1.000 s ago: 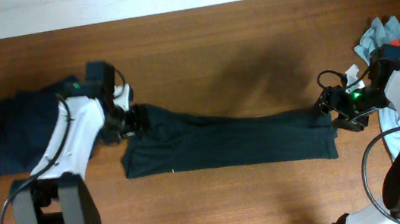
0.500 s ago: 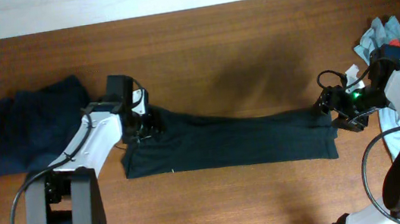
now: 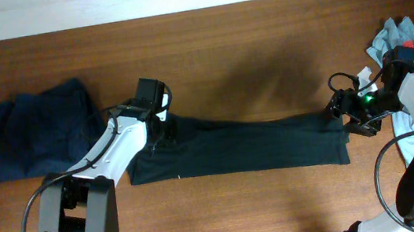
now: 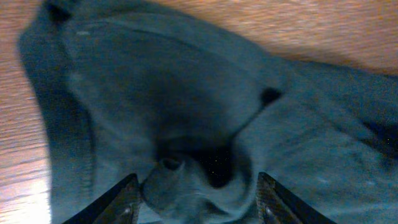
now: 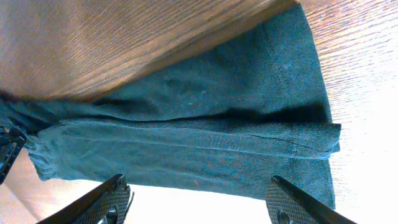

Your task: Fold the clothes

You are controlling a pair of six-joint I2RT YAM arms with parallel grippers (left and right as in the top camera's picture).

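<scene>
1. One thing could go wrong at the left end of the dark shirt (image 3: 243, 149). The left pincer (image 4: 198, 198) is wide, with a bump of cloth between its two fingers. It does not pinch the cloth yet. If it shuts on only the top layer, I think the layers under it would not come along, and the fold would fall apart.
2. If it grabs too big a bump, the shirt could bunch up and get wrinkly, not flat.
3. The right pincer (image 5: 200, 199) is wide too, and holds nothing that I can see. It sits over the right end of the shirt. If the left end gets pulled while nothing holds the right end, the whole shirt could slide on the tabletop (image 3: 230, 50) and go crooked.
4. A hard pull to the left could drag the shirt toward the navy pile (image 3: 35, 137), which lies near it on the left.
5. The shirt lies in the middle of the tabletop, as a long thin strip from left to right. It looks soft and floppy. The right part is smooth and flat. The left end is lumpy, with folds and a dark hollow.
6. A heap (image 3: 411, 37) of grey-blue and red clothes sits at the right edge.
</scene>
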